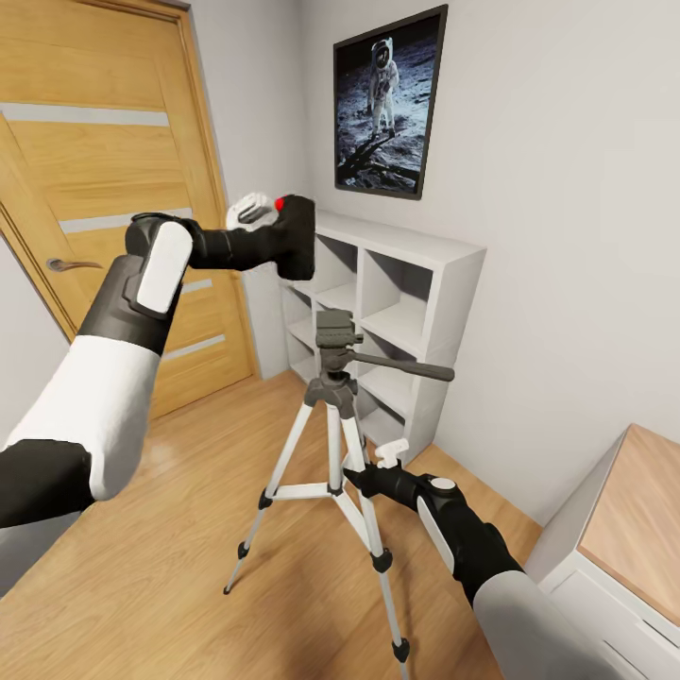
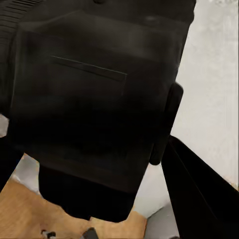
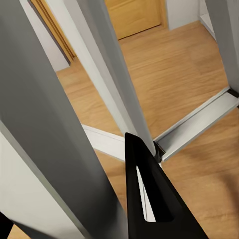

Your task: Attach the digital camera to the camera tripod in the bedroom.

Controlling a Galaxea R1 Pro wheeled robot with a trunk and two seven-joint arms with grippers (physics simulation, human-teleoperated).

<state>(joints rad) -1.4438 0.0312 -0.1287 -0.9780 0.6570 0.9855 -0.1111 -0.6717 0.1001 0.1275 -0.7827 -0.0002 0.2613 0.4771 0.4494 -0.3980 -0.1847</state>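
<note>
Digital camera (image 1: 297, 236): pinched in left gripper (image 1: 274, 222), held high, above and left of camera tripod (image 1: 332, 425) head.
Right gripper (image 1: 364, 469): at tripod leg; grip state could not be told.
Advice: level camera base, centre over head plate, lower straight, slowly.

Even, bright, soft-shadowed light; left wrist view is dark and blurred close-up.
</note>
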